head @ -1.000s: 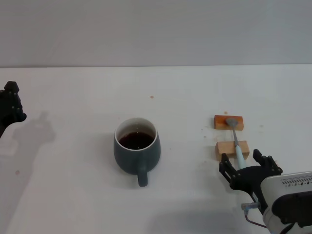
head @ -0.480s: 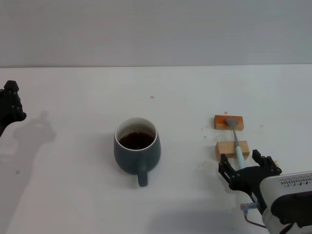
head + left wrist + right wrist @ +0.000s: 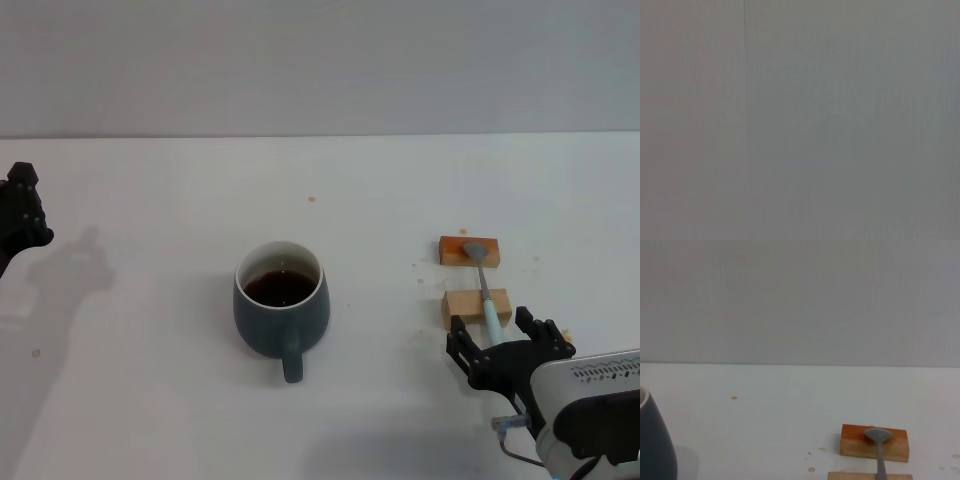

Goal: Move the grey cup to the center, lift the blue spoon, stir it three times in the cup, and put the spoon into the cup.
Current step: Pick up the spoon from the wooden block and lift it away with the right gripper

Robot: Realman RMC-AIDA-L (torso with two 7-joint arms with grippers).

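Two arms are mine, but only the right one is near the work. Largest on the white table (image 3: 150, 400) is the grey cup (image 3: 281, 311), well off to the left of my right gripper (image 3: 508, 352) and a little ahead of it, handle toward me, dark liquid inside; it already sits near the middle, as I judge it. Next come the two wooden blocks (image 3: 470, 251), directly ahead of that gripper, one behind the other. Across them rests the blue spoon (image 3: 485, 290), its long axis running straight away from me: metal bowl on the far block, pale handle over the near block with its end reaching between my spread fingers, which are not closed on it. So the grasp turns on closing around that handle end. My left gripper (image 3: 22, 210) is parked far to the left; whether it is spread I cannot tell. No brand, label or legible writing shows anywhere.
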